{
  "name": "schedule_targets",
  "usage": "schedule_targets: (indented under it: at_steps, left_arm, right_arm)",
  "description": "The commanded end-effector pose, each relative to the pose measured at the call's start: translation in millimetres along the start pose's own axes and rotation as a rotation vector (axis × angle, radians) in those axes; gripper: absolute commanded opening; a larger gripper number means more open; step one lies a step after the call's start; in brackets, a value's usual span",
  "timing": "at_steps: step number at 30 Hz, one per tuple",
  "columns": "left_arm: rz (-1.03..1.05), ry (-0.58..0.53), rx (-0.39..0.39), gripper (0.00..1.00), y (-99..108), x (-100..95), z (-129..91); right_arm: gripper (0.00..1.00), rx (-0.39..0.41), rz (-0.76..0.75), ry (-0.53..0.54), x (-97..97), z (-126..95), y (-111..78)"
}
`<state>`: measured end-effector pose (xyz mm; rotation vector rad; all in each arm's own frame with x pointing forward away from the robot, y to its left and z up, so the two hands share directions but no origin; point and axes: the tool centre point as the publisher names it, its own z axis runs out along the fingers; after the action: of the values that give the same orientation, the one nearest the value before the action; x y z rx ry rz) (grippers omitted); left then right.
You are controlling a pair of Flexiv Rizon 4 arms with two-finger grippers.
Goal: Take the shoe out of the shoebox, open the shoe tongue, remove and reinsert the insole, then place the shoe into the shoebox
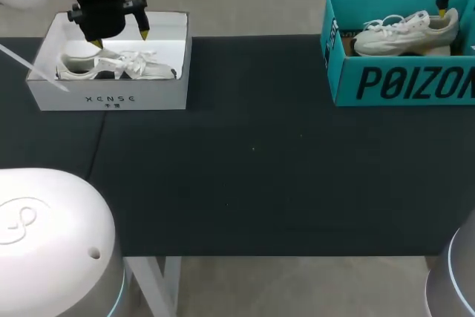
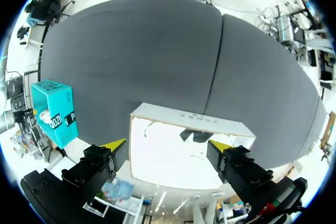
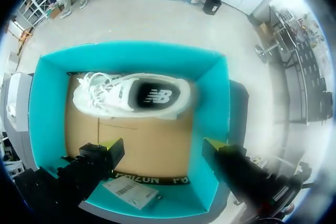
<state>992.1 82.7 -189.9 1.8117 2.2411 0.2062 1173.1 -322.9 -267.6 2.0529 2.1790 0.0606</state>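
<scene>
Shoebox [image 1: 111,98], white, under left gripper [image 1: 120,38]; teal shoebox [image 1: 408,83] — right gripper [image 3: 161,144]

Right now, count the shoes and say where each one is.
2. One shoe lies in the white shoebox at the left of the table; the other shoe lies in the teal shoebox at its right. The box walls may hide more.

Lettered white shoebox [image 1: 110,99], lettered teal shoebox [image 1: 401,83]

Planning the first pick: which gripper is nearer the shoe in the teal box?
Right. The right gripper hangs open over the teal box, the shoe just ahead of it; the left gripper is across the table, open above the white box.
</scene>
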Motion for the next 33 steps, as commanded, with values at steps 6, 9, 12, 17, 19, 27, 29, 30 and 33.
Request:
schedule_targets:
  at_steps: [6,9,12,17,19,27,29,30,33]
  left_arm:
    - [0.002,0.001,0.001,1.0,0.3,0.1,-0.3]
    - [0.002,0.001,0.001,1.0,0.3,0.1,-0.3]
    - [0.002,0.001,0.001,1.0,0.3,0.1,-0.3]
    - [0.002,0.001,0.001,1.0,0.3,0.1,-0.3]
    - [0.002,0.001,0.001,1.0,0.3,0.1,-0.3]
    - [0.002,0.001,0.001,1.0,0.3,0.1,-0.3]
    - [0.002,0.001,0.001,1.0,0.3,0.1,-0.3]
    - [0.002,0.001,0.001,1.0,0.3,0.1,-0.3]
    - [0.002,0.001,0.001,1.0,0.3,0.1,-0.3]
  right_arm:
    - [1.0,0.111,-0.001,0.003,-2.1,1.7,11.4]
    - [1.0,0.111,-0.001,0.003,-2.1,1.7,11.4]
    - [1.0,0.111,-0.001,0.003,-2.1,1.7,11.4]
    - [1.0,0.111,-0.001,0.003,-2.1,1.7,11.4]
    - [1.0,0.11,0.0,0.009,-3.5,3.3,13.1]
    - [1.0,0.105,0.021,-0.021,-18.6,26.2,37.8]
    - [1.0,0.102,0.016,-0.027,-22.0,31.3,43.8]
    - [1.0,0.104,0.017,-0.031,-24.2,34.4,47.1]
    - [1.0,0.113,0.01,-0.031,-29.4,43.1,56.1]
